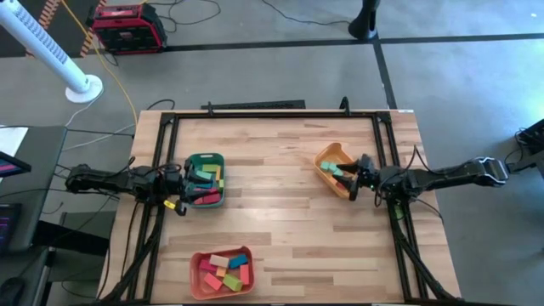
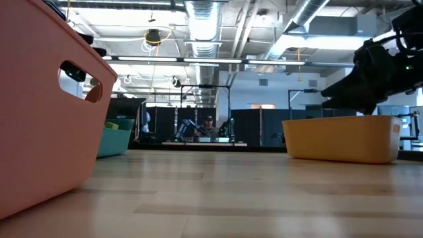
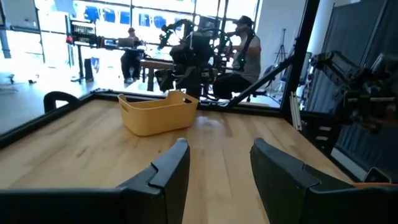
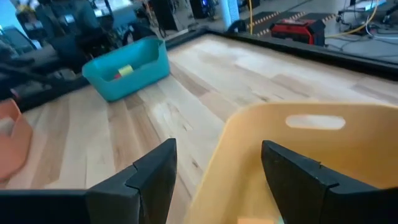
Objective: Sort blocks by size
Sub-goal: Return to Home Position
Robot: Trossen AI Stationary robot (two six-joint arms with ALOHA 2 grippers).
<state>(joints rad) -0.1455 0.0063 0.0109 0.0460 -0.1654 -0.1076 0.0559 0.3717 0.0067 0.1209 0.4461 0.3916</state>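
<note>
Green tray, yellow tray, salmon tray — blocks inside.

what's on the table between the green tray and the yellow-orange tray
Nothing: in the high view the tabletop between the green tray and the yellow-orange tray is bare wood. The salmon-red tray sits well off that line.

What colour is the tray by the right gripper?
Yellow-orange. The tray by the right gripper shows best in the high view.
</note>
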